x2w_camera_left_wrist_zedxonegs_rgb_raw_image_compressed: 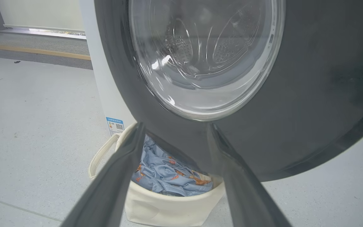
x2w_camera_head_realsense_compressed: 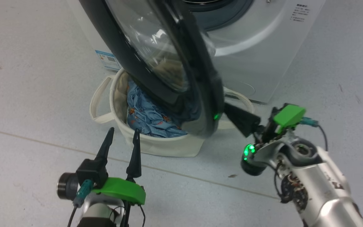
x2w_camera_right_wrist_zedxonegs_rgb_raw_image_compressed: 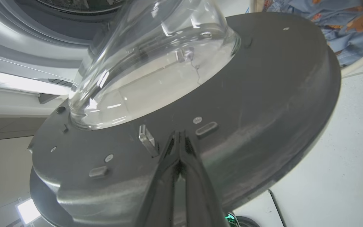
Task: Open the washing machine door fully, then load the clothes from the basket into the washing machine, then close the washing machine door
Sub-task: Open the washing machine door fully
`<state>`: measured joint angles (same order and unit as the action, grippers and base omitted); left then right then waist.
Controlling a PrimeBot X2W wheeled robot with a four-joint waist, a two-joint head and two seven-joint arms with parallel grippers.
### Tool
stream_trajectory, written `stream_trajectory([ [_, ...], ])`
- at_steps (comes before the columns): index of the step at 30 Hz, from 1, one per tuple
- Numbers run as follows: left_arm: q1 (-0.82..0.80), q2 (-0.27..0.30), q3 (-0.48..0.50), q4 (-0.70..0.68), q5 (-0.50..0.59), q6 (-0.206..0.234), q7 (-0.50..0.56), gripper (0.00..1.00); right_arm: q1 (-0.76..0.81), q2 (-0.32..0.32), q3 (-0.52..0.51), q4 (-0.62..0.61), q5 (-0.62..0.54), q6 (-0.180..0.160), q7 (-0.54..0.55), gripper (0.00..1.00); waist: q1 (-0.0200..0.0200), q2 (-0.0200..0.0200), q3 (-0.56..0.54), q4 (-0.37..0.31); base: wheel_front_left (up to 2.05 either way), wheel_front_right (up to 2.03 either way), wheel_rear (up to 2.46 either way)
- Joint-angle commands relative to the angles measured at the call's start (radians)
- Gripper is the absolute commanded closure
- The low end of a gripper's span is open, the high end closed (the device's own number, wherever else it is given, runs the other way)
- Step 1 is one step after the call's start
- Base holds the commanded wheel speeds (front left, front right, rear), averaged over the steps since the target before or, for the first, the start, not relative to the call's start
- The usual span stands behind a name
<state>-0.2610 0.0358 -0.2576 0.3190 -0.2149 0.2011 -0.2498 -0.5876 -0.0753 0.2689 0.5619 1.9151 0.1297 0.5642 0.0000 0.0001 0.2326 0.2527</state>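
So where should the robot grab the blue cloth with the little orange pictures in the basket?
Probably pinch a raised fold near the front-left of the denim-blue orange-printed cloth, coming down from above on the robot's left. The round glossy black door overhangs the right side of the round cream canvas basket, and the open left gripper is nearest.

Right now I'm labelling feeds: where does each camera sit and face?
Head view: on the head, facing forward and down at the glossy black round door, cream canvas basket and white washing machine; left gripper open, right gripper shut at the door's edge.
Left wrist view: looks along its two spread fingers at the door's outer face.
Right wrist view: looks along its closed fingers at the door's grey inner face.
Shared: all three show the door and the denim-blue orange-printed garment.
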Motion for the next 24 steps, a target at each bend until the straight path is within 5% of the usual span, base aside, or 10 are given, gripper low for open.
stream_trajectory([
  [1,-0.007,0.014,0.036,-0.034,0.003,-0.003,-0.012,0.00,-0.015,0.025,0.040,-0.036,0.016,0.001,-0.008,1.00,0.0000,-0.0001,0.003,0.000,0.00,0.00,0.00],
  [8,-0.007,0.014,0.037,-0.037,-0.007,-0.002,-0.012,0.00,-0.025,0.025,0.156,-0.037,0.072,0.001,-0.070,1.00,0.0000,-0.0001,0.005,0.011,0.00,0.00,0.00],
  [18,0.015,0.014,0.043,-0.029,-0.010,-0.001,-0.012,0.00,-0.005,0.025,0.152,-0.026,0.042,0.001,-0.124,1.00,0.0000,-0.0001,-0.044,0.005,0.00,0.00,0.00],
  [21,0.023,0.014,0.048,-0.028,-0.008,-0.003,-0.012,0.00,-0.012,-0.006,0.129,-0.085,-0.167,0.001,-0.301,1.00,0.0000,-0.0001,-0.066,-0.006,0.00,0.00,0.00],
  [24,0.035,0.014,0.061,-0.023,-0.003,-0.006,-0.012,0.00,0.010,-0.052,0.234,-0.176,-0.484,0.001,-0.527,1.00,0.0000,-0.0001,-0.092,-0.025,0.00,0.00,0.00],
])
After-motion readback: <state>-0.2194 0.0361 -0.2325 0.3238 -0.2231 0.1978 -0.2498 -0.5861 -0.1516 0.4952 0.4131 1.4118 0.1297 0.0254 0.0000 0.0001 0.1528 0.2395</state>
